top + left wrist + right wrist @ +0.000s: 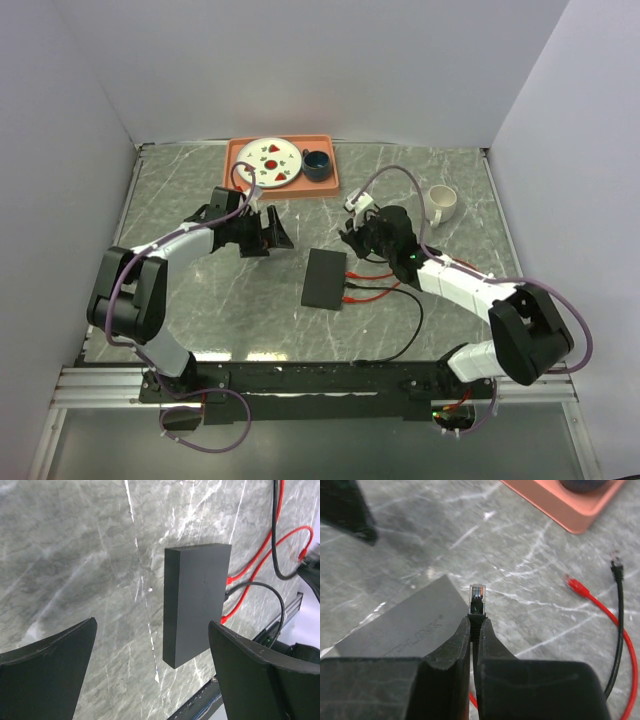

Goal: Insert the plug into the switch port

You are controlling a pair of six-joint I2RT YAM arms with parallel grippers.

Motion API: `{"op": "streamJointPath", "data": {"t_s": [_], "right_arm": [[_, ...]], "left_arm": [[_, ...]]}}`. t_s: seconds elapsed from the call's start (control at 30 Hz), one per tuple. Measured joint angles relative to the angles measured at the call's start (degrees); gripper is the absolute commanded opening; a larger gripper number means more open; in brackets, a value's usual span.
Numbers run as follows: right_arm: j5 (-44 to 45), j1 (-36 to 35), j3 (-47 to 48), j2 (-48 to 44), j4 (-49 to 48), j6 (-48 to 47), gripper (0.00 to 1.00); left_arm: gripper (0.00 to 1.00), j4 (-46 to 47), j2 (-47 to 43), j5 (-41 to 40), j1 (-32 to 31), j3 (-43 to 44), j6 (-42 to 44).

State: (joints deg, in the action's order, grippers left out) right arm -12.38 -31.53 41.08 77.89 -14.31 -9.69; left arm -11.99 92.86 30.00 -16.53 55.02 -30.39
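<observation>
The right end effector [475, 624] is clamped on the plug [477, 599], held near the black switch [415, 625]. The left end effector [152, 625] hangs nearby, its jaws wide apart.

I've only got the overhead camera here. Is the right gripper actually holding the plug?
Observer: Yes, the right gripper is shut on a clear-tipped plug that sticks out past its fingertips.
Operator: And the left one?
Observer: The left gripper is open; the switch shows between its fingers, untouched.
Operator: Any loose plugs?
Observer: A red plug and a black plug lie loose on the table.
</observation>
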Motion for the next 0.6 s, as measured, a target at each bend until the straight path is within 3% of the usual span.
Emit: {"op": "streamJointPath", "data": {"t_s": [0.33,0.6], "right_arm": [[11.23,-2.12,9.44,6.47,21.38,0.50,0.00],[17.81,-3.87,17.20,17.94,34.21,0.59,0.00]], "left_arm": [[1.00,0.15,5.25,3.87,-1.73,0.59,0.70],[0.99,0.33,9.07,5.25,-4.17,2.19,0.68]]}}
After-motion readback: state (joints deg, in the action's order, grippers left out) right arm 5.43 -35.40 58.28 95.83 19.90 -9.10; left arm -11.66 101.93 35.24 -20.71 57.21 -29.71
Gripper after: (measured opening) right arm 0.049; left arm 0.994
